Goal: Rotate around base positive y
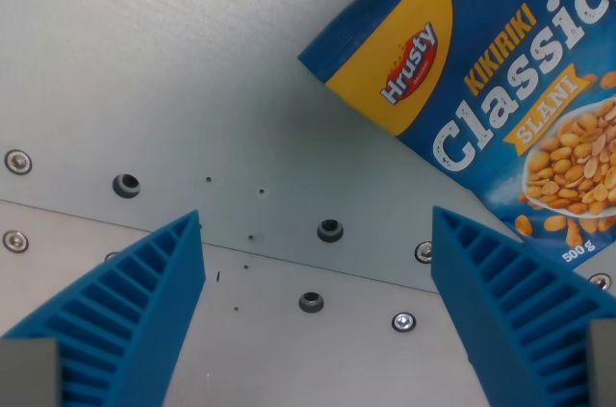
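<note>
You are looking down on a grey metal counter with screws and holes.
One peanut bag is lying beyond the gripper, toward the wrist view's right; the gripper's two blue fingers are gaping wide, holding nothing.

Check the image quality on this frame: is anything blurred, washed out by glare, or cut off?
Wrist view: the peanut bag is sharp enough to read its print, but the top and right edges crop it; the metal table is evenly lit with no strong glare; the blue fingers of the gripper look slightly soft and are cut off at the bottom.
</note>
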`<state>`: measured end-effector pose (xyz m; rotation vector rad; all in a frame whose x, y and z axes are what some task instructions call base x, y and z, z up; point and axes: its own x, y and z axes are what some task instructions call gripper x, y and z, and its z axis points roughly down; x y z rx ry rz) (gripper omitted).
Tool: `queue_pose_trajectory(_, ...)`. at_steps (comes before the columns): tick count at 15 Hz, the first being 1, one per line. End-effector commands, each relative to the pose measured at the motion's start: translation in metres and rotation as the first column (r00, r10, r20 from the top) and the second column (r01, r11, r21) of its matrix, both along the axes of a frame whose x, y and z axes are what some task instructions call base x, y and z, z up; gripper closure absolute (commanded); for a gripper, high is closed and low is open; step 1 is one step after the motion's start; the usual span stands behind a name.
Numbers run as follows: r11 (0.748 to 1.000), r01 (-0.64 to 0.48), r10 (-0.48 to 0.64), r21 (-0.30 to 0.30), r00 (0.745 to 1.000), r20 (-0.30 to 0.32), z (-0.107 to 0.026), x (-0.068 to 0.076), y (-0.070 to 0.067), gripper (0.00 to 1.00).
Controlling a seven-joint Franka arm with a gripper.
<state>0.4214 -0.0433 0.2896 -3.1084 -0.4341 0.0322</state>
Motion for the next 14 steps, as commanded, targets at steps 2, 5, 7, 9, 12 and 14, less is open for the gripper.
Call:
queue_pose_trajectory(2,1.000,0.000,0.000,-0.001,1.000,-0.019,0.0028,0.0003,-0.0001,0.00)
queue_pose_trajectory(5,1.000,0.000,0.000,-0.001,0.998,-0.059,0.0028,0.0003,-0.0001,0.00)
queue_pose_trajectory(7,1.000,0.000,0.000,-0.001,0.996,-0.086,0.0028,0.0003,-0.0001,0.00)
queue_pose_trajectory(9,1.000,0.000,0.000,-0.001,0.994,-0.112,0.0028,0.0003,-0.0001,0.00)
queue_pose_trajectory(12,1.000,0.000,0.000,-0.001,0.988,-0.152,0.0028,0.0003,-0.0001,0.00)
queue_pose_trajectory(14,1.000,0.000,0.000,-0.001,0.984,-0.178,0.0028,0.0003,-0.0001,0.00)
